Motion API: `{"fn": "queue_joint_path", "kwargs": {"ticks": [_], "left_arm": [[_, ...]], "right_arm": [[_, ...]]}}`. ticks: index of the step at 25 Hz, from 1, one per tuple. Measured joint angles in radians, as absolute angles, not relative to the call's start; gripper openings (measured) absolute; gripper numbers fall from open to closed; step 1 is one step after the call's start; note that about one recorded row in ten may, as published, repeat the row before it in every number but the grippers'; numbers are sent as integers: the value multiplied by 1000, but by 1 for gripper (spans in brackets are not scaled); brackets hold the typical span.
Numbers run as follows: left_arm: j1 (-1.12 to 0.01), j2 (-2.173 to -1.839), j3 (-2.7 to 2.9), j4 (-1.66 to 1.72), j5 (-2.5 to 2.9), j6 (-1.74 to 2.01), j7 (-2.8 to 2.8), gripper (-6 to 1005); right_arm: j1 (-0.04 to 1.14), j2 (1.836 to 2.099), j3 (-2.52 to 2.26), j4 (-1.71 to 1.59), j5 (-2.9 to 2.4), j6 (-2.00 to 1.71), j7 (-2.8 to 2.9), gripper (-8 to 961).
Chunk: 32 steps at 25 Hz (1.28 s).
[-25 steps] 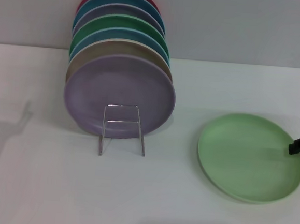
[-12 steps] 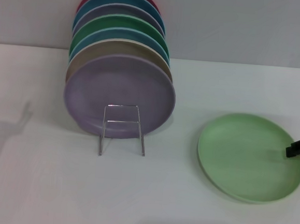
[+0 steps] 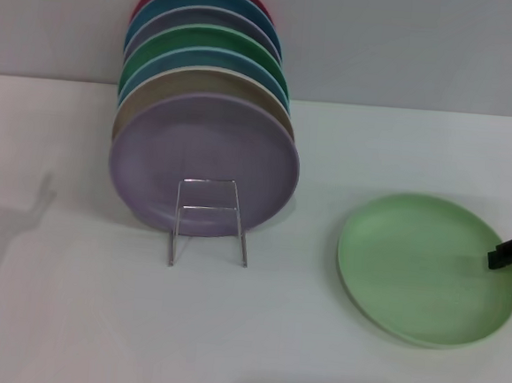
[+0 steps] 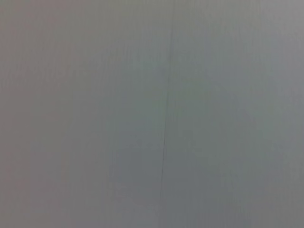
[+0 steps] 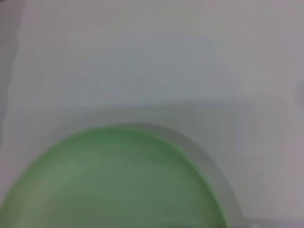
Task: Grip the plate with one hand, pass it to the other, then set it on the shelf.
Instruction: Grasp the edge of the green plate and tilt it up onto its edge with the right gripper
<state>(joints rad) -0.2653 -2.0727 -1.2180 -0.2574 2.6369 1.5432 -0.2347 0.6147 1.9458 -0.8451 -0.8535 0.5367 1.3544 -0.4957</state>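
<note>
The pale mint-green plate [image 3: 423, 268] lies flat on the white table at the right. It also fills the near part of the right wrist view as plate [image 5: 118, 185]. Only the black tip of my right gripper [image 3: 511, 251] shows, at the picture's right edge, right over the plate's right rim. I cannot tell whether it touches the rim. The shelf [image 3: 207, 208], a thin silver wire rack with an upright loop in front, stands left of centre. My left gripper is out of view; its wrist view shows only a plain grey surface.
Several plates stand upright in the rack, one behind another, with a lilac plate [image 3: 204, 156] at the front and an emerald-green plate [image 3: 216, 39] farther back. A grey wall [image 3: 409, 44] rises behind the table [image 3: 77, 319].
The right gripper's tip has shifted slightly inward and down over the plate's right rim. The plate and the rack have not moved.
</note>
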Motion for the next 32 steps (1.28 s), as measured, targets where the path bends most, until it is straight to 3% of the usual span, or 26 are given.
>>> {"fn": "queue_joint_path", "kwargs": {"ticks": [14,19,32], "left_arm": [[-264,-2074,-1218,-255,2637,1545,-235,859],[-260,-2074,-1218,-257,2637,1546,-235,859],[-258,-2074,-1218,-258,2627,1551,-235,859]], "right_arm": [[622,1950,-845,-833,526,1338,-523,343],[621,1950,-844,-833,525,1338,-523,165],[616,1956,-845,-841,523,1310,-546,84]]}}
